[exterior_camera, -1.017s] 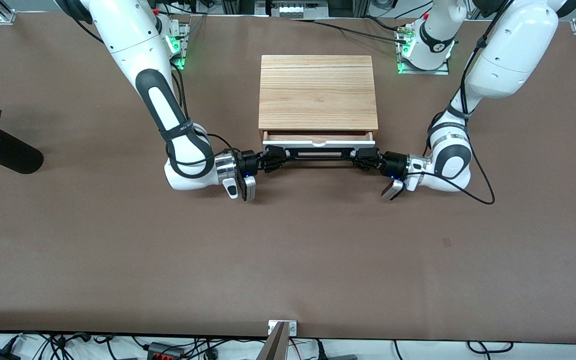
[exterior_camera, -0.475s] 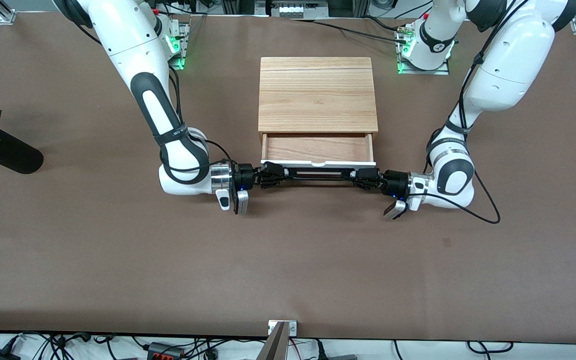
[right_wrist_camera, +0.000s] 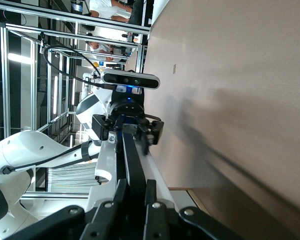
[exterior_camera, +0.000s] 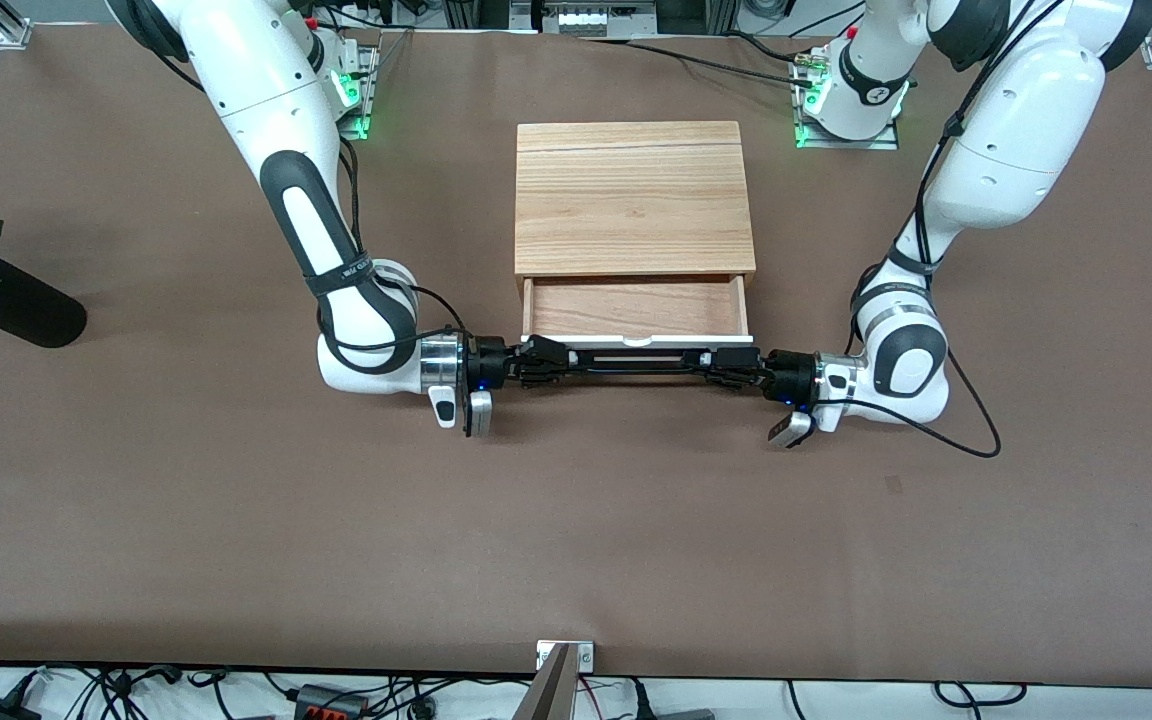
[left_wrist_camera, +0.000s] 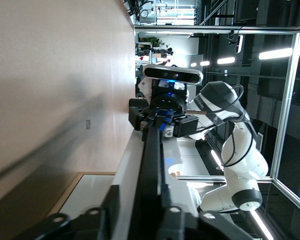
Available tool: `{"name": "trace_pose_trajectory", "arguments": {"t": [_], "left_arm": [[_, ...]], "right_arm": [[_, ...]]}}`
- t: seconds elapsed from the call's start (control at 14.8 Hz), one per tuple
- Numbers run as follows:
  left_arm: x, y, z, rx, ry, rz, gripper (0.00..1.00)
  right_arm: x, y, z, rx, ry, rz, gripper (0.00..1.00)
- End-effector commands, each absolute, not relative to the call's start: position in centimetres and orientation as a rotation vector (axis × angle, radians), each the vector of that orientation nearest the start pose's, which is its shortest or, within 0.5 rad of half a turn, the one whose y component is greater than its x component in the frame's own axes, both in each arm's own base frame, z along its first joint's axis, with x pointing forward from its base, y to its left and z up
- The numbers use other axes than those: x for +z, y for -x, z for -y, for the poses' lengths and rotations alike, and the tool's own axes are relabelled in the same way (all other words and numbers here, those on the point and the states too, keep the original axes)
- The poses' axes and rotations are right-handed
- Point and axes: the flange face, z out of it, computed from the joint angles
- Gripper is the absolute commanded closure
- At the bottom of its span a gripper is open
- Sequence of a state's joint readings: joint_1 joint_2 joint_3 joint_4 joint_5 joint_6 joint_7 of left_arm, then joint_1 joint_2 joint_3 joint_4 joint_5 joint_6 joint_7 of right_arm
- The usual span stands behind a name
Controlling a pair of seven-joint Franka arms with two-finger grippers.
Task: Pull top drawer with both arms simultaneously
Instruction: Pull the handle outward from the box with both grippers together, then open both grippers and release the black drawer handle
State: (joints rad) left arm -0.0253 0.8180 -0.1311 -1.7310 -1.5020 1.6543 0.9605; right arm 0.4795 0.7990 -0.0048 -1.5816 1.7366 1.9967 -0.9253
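Observation:
The top drawer (exterior_camera: 634, 308) stands pulled out of the light-wood cabinet (exterior_camera: 631, 195), with its light-wood inside showing. Its white front panel (exterior_camera: 636, 342) carries the long black bar handle (exterior_camera: 636, 362). My right gripper (exterior_camera: 544, 360) is shut on the handle's end toward the right arm. My left gripper (exterior_camera: 733, 364) is letting go of the end toward the left arm. In the left wrist view my left gripper (left_wrist_camera: 140, 205) is letting go of the handle (left_wrist_camera: 152, 160), and the right gripper (left_wrist_camera: 162, 117) shows farther along it. In the right wrist view my right gripper (right_wrist_camera: 135, 189) clamps the handle (right_wrist_camera: 132, 160).
A black vase (exterior_camera: 11, 300) with a red rose lies at the table's edge toward the right arm's end. A black cable (exterior_camera: 971, 430) loops on the table beside the left arm. A metal bracket (exterior_camera: 564, 655) sits at the table's edge nearest the front camera.
The drawer has slid farther out toward the front camera, showing more of its inside. Both grippers moved with the handle, the right one still shut on it and the left one now letting go.

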Motion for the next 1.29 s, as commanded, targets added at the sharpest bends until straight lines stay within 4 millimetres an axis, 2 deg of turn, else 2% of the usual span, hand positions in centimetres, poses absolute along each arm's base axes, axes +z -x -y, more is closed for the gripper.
{"name": "trace_pose_trajectory", "arguments": {"t": [0.0, 0.07, 0.14, 0.34, 0.47, 0.68, 0.75, 0.81, 1.02, 1.15, 1.22], "left_arm": [[14.2, -60.0, 19.4, -0.111, -1.582, 0.077, 0.00], [14.4, -60.1, 19.3, -0.107, -1.582, 0.078, 0.00], [14.5, -60.1, 19.3, -0.106, -1.582, 0.080, 0.00], [14.8, -60.5, 18.9, -0.103, -1.586, 0.078, 0.00], [16.4, -61.1, 18.3, -0.118, -1.601, 0.061, 0.00], [20.4, -62.2, 17.2, -0.153, -1.658, 0.061, 0.00], [21.9, -62.7, 16.7, -0.164, -1.693, 0.077, 0.00], [23.7, -64.0, 15.7, -0.165, -1.739, 0.083, 0.00], [28.5, -66.3, 13.6, -0.243, -1.976, 0.170, 0.00], [31.5, -66.9, 12.2, -0.301, -2.178, 0.226, 0.00], [33.0, -67.2, 11.6, -0.325, -2.273, 0.233, 0.00]], "right_arm": [[22.6, -62.2, -37.4, -0.128, 1.689, 0.146, 0.35], [22.7, -62.3, -37.3, -0.125, 1.689, 0.146, 0.32], [22.8, -62.5, -37.1, -0.127, 1.690, 0.142, 0.22], [23.8, -63.3, -36.6, -0.094, 1.711, 0.132, 0.17], [24.1, -63.8, -35.4, -0.029, 1.763, 0.107, 0.17], [23.8, -64.4, -33.2, 0.041, 1.852, 0.099, 0.11], [24.2, -64.6, -32.6, 0.059, 1.877, 0.093, 0.10], [24.3, -64.7, -32.2, 0.086, 1.906, 0.084, 0.07], [25.9, -65.2, -30.4, 0.116, 2.020, 0.117, 0.00], [26.2, -66.0, -27.7, 0.128, 2.128, 0.124, 0.00], [27.4, -66.3, -26.8, 0.134, 2.141, 0.132, 0.00]]}}
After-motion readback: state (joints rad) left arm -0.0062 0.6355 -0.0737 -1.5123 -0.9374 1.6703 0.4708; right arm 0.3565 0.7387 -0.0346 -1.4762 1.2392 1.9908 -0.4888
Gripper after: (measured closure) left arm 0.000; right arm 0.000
